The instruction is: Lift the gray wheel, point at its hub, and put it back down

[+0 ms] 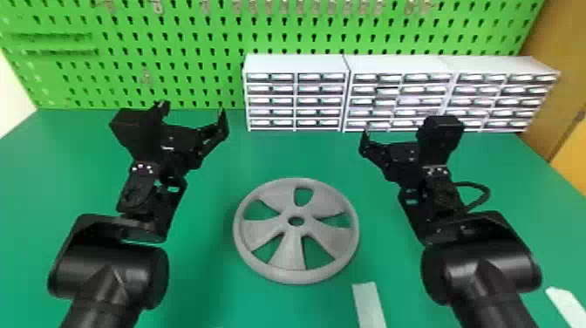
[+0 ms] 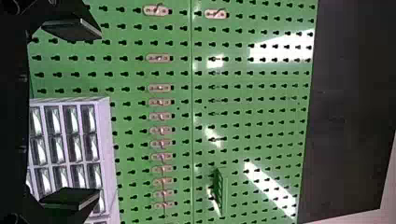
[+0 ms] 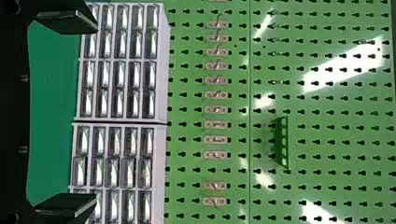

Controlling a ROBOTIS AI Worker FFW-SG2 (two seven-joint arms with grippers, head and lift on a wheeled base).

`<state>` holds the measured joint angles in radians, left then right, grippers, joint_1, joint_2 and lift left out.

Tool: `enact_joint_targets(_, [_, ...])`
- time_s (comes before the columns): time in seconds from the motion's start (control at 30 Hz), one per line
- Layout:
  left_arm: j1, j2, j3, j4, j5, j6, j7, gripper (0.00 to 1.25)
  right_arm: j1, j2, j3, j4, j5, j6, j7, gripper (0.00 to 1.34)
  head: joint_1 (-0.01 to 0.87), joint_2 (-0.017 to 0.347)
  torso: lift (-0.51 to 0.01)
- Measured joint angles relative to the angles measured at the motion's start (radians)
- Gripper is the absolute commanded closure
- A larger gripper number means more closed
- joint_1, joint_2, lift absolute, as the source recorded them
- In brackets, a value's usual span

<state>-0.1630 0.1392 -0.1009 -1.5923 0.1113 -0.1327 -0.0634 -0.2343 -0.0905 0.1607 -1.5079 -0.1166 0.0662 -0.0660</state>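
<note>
The gray wheel [image 1: 291, 253] lies flat on the green table, its round hub [image 1: 296, 220] facing up. Beyond it and to its left, my left gripper [image 1: 194, 114] is held open and empty above the table; in the left wrist view the same gripper [image 2: 99, 114] has its two fingers wide apart. On the far right side of the wheel stands my right gripper [image 1: 370, 131], not touching it. The right wrist view has that gripper [image 3: 97, 114] open with nothing held.
White drawer cabinets [image 1: 296, 63] stand at the table's back against a green pegboard [image 1: 187, 26]. A pale strip [image 1: 369, 305] lies near the front edge, right of the wheel, and another pale strip [image 1: 567, 305] is at the far right.
</note>
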Motion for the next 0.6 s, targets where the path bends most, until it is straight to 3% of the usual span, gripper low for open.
enact_joint_targets(0.6, [0.005, -0.007, 0.002, 0.007, -0.017, 0.001, 0.007, 0.12, 0.000, 0.000, 0.002, 0.002, 0.000, 0.000, 0.000, 0.04, 0.692, 0.048, -0.088])
